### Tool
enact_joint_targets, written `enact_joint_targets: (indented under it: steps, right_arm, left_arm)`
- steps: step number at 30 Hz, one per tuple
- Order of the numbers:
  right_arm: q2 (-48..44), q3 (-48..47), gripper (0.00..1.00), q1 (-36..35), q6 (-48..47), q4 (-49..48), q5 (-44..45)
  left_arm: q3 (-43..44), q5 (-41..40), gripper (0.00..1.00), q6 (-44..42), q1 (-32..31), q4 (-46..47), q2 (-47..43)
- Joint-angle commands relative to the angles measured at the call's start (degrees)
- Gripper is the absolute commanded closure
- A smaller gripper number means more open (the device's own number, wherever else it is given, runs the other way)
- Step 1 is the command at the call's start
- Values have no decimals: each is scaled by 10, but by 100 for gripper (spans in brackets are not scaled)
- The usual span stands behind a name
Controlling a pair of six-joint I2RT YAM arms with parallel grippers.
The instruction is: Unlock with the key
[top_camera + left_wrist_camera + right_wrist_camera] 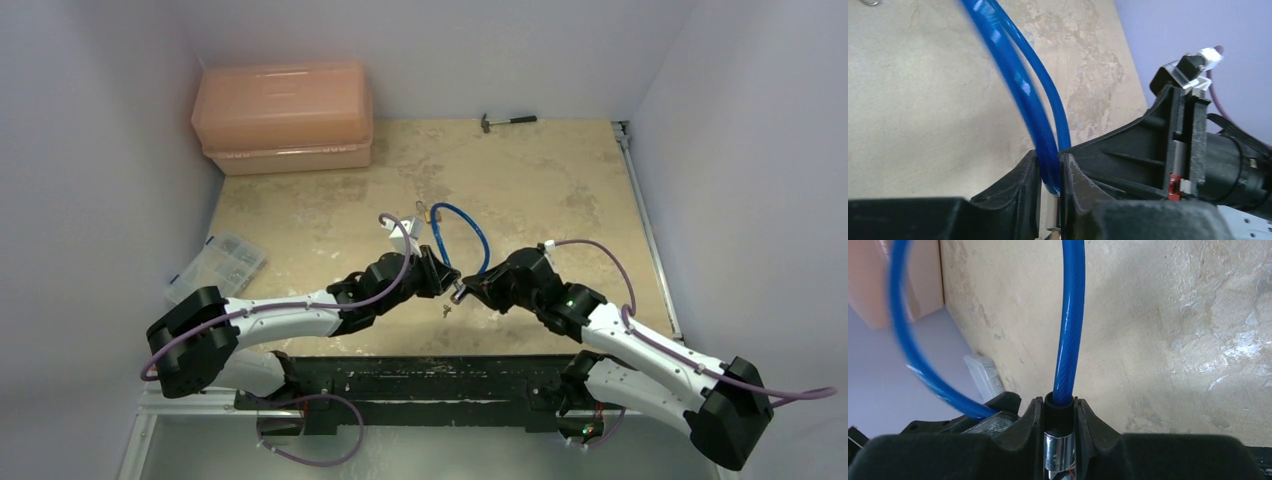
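Blue cable [1018,85] sat pinched between the left gripper's [1048,162] closed fingers in its wrist view; the right wrist view alone showed the right gripper [1060,407] clamped on the cable's black collar and chrome end. Only the top view took in the whole loop over the table [560,190] and, just below where the grippers met, a tiny glinting scrap, seemingly the key [436,212], too small to be sure.

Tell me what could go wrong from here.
Both grippers are occupied: the left gripper pinches the blue plastic-coated cable, the right gripper its silver cylindrical end, so nothing is free for the tiny silvery key. The bowed cable may spring out of either grip.
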State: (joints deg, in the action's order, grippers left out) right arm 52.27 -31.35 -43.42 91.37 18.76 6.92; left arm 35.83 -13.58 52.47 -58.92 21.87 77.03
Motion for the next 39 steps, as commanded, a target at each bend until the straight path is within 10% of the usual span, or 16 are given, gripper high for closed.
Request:
enact_joint_targets:
  steps: [1, 20, 39]
  right_arm:
    - [-30, -2, 100, 3, -24, -40, 19]
    - [-9, -46, 100, 3, -173, 25, 69]
    - [110, -189, 100, 67, -410, 45, 155]
  left_arm:
    - [0, 10, 92, 5, 3, 37, 2]
    - [-68, -57, 100, 112, 14, 66, -115]
    - [-41, -25, 100, -33, 159, -90, -118]
